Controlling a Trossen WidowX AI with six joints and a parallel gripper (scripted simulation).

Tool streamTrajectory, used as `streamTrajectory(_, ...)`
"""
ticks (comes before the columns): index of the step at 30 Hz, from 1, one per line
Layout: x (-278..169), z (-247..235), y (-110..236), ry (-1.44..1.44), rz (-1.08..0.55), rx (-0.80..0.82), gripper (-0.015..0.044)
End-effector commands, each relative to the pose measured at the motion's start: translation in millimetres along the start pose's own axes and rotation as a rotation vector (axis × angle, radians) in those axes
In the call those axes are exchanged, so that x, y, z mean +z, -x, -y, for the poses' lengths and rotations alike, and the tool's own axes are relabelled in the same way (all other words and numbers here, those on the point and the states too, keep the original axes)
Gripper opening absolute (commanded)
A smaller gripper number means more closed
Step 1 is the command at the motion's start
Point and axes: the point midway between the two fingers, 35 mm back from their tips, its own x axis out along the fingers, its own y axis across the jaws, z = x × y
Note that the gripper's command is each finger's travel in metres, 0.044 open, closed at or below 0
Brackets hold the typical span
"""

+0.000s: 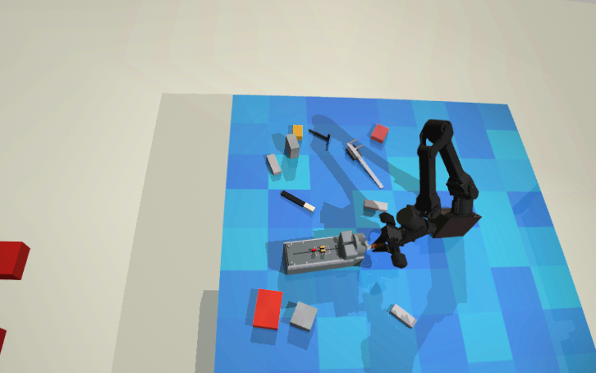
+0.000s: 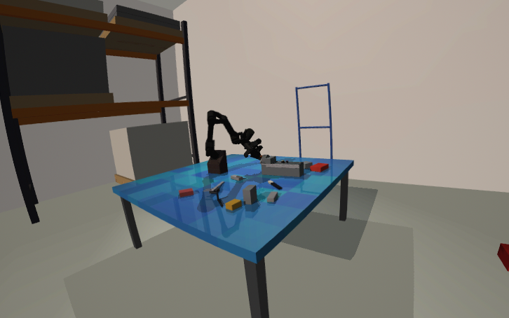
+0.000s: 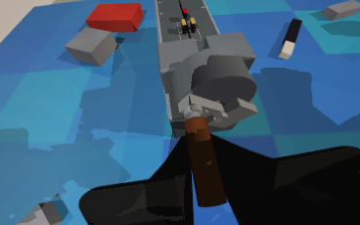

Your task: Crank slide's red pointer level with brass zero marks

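Our fingers are clenched on the brown handle (image 3: 204, 164) of the crank (image 3: 223, 85), pointer (image 3: 184, 10) beyond the brass marks (image 3: 188, 23).

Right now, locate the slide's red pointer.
In the top view, the red pointer sits on the machine's bed, just left of the brass marks.

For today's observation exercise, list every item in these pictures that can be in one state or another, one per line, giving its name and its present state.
gripper: shut on the crank handle.
crank handle: brown, held between the fingers, not yet released.
red pointer: beside the brass zero marks, not level with them.
brass zero marks: fixed on the slide's bed.
calipers: lying flat, untouched.
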Motion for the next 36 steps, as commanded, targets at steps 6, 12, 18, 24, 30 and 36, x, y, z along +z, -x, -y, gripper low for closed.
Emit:
streamTrajectory(6, 2, 2, 2, 0.006, -0.003, -0.002, 0.0)
streamTrajectory(12, 5, 7, 6, 0.006, -0.003, -0.002, 0.0)
streamTrajectory(18, 8, 14, 8, 0.006, -0.003, -0.002, 0.0)
streamTrajectory(24, 10, 20, 9, 0.006, -0.003, -0.002, 0.0)
streamTrajectory(30, 10, 26, 9, 0.007, -0.003, -0.002, 0.0)
streamTrajectory(36, 9, 31, 9, 0.007, -0.003, -0.002, 0.0)
